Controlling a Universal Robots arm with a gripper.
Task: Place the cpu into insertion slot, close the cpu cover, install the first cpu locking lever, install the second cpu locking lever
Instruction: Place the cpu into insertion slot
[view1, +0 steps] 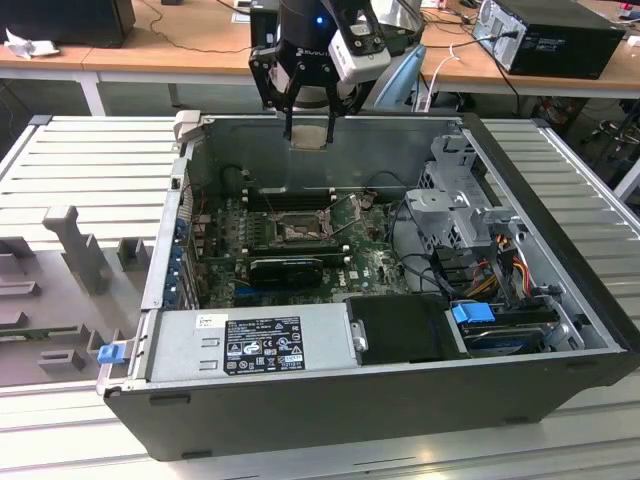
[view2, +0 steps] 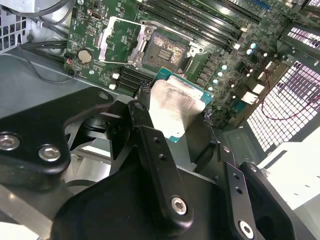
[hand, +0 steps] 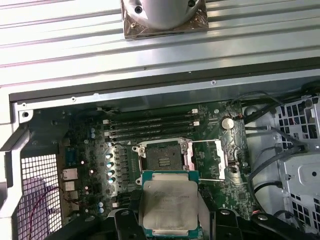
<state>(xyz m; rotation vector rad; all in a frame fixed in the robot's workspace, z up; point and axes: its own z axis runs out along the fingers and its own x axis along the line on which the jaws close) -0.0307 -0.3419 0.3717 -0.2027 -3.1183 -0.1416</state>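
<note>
My gripper (view1: 308, 132) hangs above the open computer case's motherboard, shut on the cpu (view1: 308, 138). In both wrist views the cpu (view2: 172, 107) (hand: 169, 204) shows its silver-grey metal top and green edge, pinched flat between the black fingers (view2: 141, 116). Below it, amid the green motherboard (view1: 365, 260), lies the insertion slot (view1: 297, 232) (view2: 165, 52) (hand: 162, 159), a bare dark square. The cpu cover (view2: 116, 42) (hand: 206, 159) is swung open and lies beside the slot. The cpu is well above the board and touches nothing else.
Long black memory slots (hand: 150, 125) run beside the socket. In the exterior view, a long black card (view1: 285, 268) lies in front of it. A grey power supply (view1: 250, 345) fills the case front; a drive cage (view1: 455, 200) and cables (view1: 500, 260) sit at the exterior view's right.
</note>
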